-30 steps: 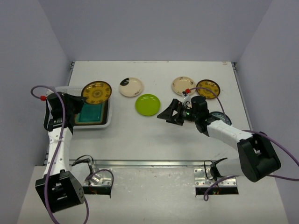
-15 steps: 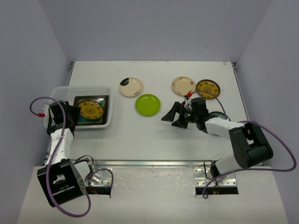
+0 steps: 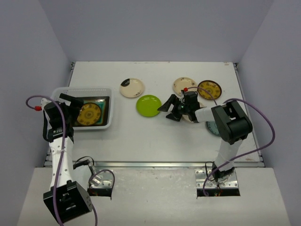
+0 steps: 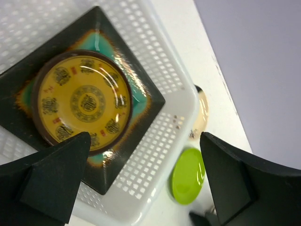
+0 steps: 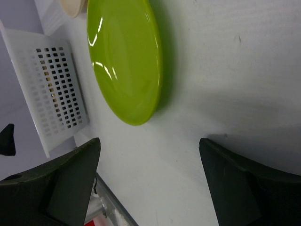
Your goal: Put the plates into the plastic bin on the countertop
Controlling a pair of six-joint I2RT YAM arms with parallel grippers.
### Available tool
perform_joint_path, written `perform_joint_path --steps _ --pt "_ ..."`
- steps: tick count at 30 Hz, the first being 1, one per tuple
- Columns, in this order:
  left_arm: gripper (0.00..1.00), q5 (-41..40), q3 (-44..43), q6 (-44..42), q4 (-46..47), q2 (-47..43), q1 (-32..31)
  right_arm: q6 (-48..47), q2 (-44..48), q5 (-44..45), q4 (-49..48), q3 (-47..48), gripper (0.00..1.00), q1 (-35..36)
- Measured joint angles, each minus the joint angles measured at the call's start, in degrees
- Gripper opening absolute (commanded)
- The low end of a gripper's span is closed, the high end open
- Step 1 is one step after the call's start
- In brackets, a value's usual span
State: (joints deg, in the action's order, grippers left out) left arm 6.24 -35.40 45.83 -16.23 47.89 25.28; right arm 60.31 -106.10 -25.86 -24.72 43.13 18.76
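The plastic bin [image 3: 107, 94] stands at the left of the countertop [image 3: 141, 136]. In it a teal square plate [image 4: 141, 101] carries a brown-yellow patterned plate [image 4: 83, 102]. My left gripper [image 4: 144, 136] hovers open above the bin's near-left part [image 3: 71, 107], holding nothing. A lime-green plate [image 3: 148, 105] lies mid-table. My right gripper [image 3: 170, 109] is open just to its right, low over the table, its fingers apart from the plate's rim [image 5: 124, 61]. Only bare table lies between the right gripper's [image 5: 149, 141] fingers.
A cream plate with a dark patch [image 3: 131, 87] lies behind the green one. A cream patterned plate [image 3: 184, 86] and a brown-yellow plate [image 3: 209, 89] sit at the back right. A pale blue-grey plate [image 3: 212, 127] shows beside the right arm. A metal rail [image 3: 150, 164] runs along the front edge.
The left gripper opened and let go of the brown-yellow plate, which now lies flat on the teal plate in the bin. The right gripper moved down beside the green plate.
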Motion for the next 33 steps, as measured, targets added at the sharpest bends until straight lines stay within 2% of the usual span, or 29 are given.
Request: perform_joint_path --steps 2,5,10,15,19,22,25,28,33 --pt "1.0 3.85 -1.05 -2.89 -0.2 -1.81 0.0 0.59 -3.09 0.51 -1.33 2.82 0.66 0.01" --pt "1.0 9.13 -1.87 -6.25 -0.16 -4.46 -0.51 2.01 -6.54 1.55 -3.41 5.34 0.53 0.06" --pt "1.0 14.56 -1.87 -9.24 0.05 -10.51 -4.18 4.86 -10.87 3.84 -6.85 7.63 0.23 0.65" --pt "1.0 17.57 -1.87 -11.53 1.25 -10.64 -8.68 5.92 -14.3 7.14 -6.54 11.39 0.03 2.24" --pt "1.0 18.93 -1.85 -14.23 1.52 -7.64 -11.86 6.61 -14.48 8.68 -8.13 10.96 0.0 2.83" --pt "1.0 21.01 -1.85 -16.09 1.69 -4.22 -13.53 6.77 -11.14 9.76 -9.04 6.45 0.0 3.02" --pt "1.0 22.51 -1.85 -17.39 1.58 0.17 -15.6 3.66 -4.5 10.39 -2.52 2.21 0.0 3.18" --pt "0.99 24.35 -1.86 -18.41 1.66 3.37 -18.9 -1.85 2.8 9.83 6.82 2.08 0.0 3.52" --pt "0.96 28.39 -1.87 -19.11 1.52 8.42 -22.12 -8.79 14.39 3.24 14.6 3.46 0.0 5.24"
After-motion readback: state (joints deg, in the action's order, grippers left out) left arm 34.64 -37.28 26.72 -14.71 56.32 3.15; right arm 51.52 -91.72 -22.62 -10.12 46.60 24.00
